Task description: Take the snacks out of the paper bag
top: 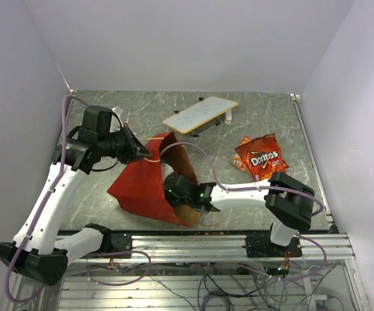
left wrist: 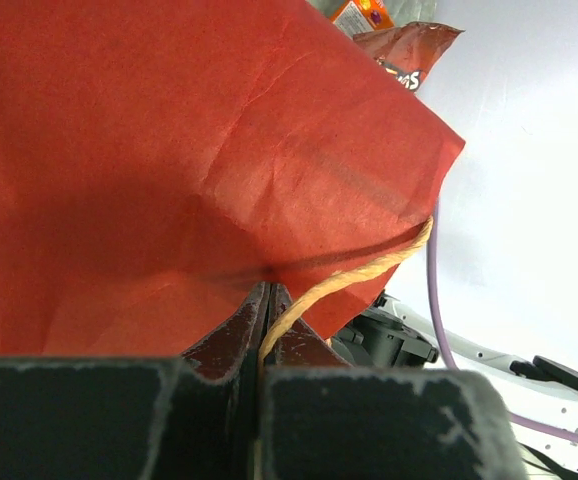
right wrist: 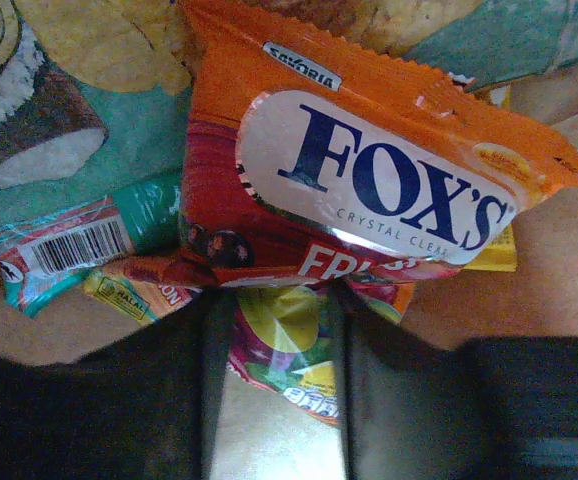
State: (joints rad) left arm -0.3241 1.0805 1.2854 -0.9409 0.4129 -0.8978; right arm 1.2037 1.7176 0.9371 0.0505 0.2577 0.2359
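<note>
The red paper bag (top: 143,184) lies on its side on the table with its mouth toward the right arm. My left gripper (top: 137,151) is shut on the bag's yellow string handle (left wrist: 359,275). The jaws (left wrist: 266,292) pinch the string (left wrist: 169,150). My right gripper (top: 179,192) reaches into the bag's mouth. Its fingers (right wrist: 274,330) are closing on the lower end of an orange Fox's candy pack (right wrist: 369,180). A teal packet (right wrist: 119,130) and a yellow chip bag (right wrist: 99,40) lie behind it on the brown kraft inside (right wrist: 559,270). A red Doritos bag (top: 259,157) lies on the table outside.
A flat white tan-edged board (top: 200,115) lies at the back of the table. An orange packet (top: 239,162) lies partly under the Doritos bag. The table's front rail (top: 226,243) runs along the near edge. White walls enclose the sides.
</note>
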